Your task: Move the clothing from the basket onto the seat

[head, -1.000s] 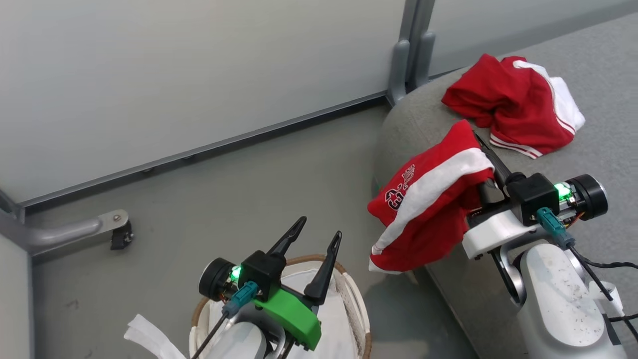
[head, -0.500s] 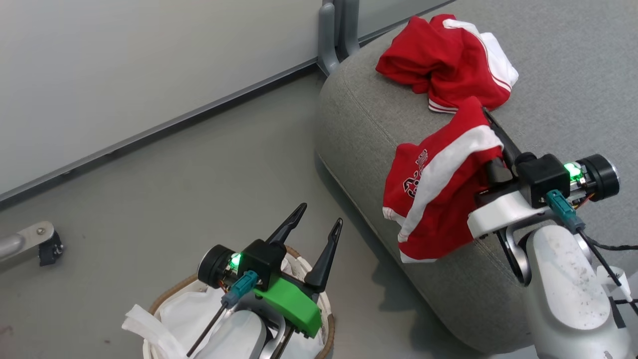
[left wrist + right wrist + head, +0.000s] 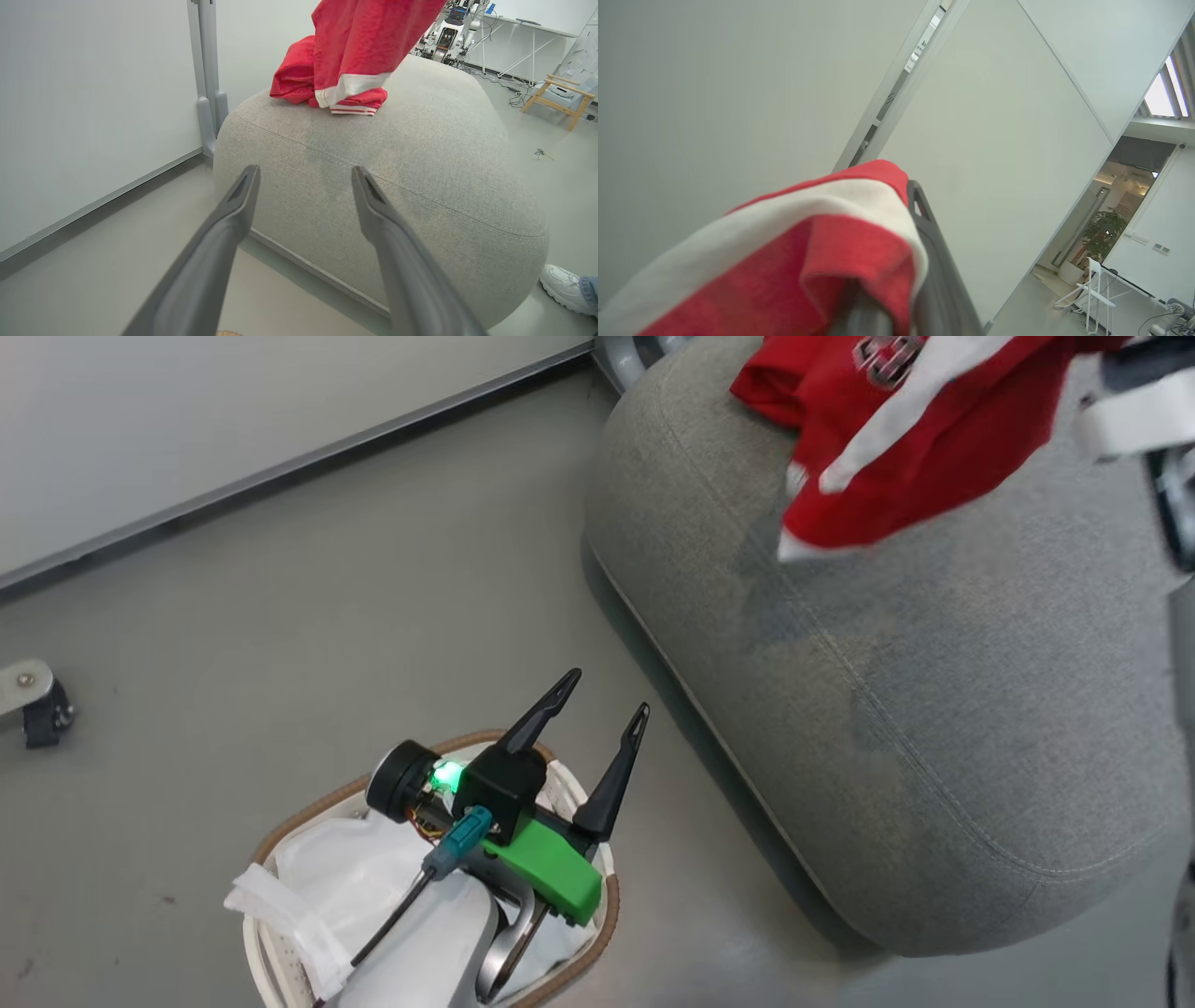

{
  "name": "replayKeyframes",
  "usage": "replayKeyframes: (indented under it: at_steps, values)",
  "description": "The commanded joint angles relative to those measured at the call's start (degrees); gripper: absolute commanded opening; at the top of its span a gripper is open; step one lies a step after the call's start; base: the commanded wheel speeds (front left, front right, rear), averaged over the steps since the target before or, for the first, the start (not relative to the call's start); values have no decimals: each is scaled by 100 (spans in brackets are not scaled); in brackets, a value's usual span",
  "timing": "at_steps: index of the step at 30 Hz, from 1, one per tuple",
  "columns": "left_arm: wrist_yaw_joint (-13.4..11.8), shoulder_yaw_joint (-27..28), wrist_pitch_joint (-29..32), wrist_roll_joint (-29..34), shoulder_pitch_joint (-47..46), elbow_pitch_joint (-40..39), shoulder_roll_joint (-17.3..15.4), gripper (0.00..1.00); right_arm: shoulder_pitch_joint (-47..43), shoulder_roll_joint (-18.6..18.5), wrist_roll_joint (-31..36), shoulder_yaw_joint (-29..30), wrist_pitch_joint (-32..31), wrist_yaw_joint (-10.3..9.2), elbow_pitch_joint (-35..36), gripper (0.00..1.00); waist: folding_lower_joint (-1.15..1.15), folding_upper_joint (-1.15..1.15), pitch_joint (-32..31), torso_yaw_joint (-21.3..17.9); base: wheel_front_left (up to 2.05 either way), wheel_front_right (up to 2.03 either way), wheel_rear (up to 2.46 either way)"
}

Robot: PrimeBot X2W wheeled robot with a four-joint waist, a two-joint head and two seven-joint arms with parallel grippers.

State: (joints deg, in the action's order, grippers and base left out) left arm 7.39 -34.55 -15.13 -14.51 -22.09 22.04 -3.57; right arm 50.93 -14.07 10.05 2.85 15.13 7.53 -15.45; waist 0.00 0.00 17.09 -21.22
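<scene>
Shifted since earlier: right gripper, clamped on a red garment, from the seat's side edge to its far end. Counted two garments, one basket, one seat: held garment hanging long axis vertical, white hem lowest, over the seat beside the second garment heaped there. Noted left gripper spread wide, empty, over the basket.
</scene>
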Motion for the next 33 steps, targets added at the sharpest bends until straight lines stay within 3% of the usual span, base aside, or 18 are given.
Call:
replayKeyframes:
  at_steps: [1,7,11,14,19,32,33]
  values:
    - [15,25,-2,43,-156,-49,-78,100,349,-218,-57,50,3,-8,-146,0,0,0,396,313,0,0,0]
    - [15,4,-2,194,-457,-232,-187,100,1613,-1171,-144,516,-17,-8,-894,0,0,0,974,642,0,0,0]
    - [15,80,-1,288,-640,-323,-247,100,2026,-1556,-20,726,-43,-8,-1568,0,0,0,1354,772,0,0,0]
    - [15,155,-1,348,-724,-389,-281,100,2150,-1635,92,764,-34,-8,-2162,0,0,0,1608,769,0,0,0]
    - [15,113,-2,470,-852,-435,-371,100,2044,-1434,271,1099,0,-8,-2832,0,0,0,1993,703,0,0,0]
    - [15,54,-1,599,-989,-491,-468,100,903,-502,799,1704,5,-8,-2862,0,0,0,2395,459,0,0,0]
    - [15,61,-1,589,-968,-488,-480,100,801,-439,868,1680,5,-8,-2795,16,0,0,2377,442,0,0,0]
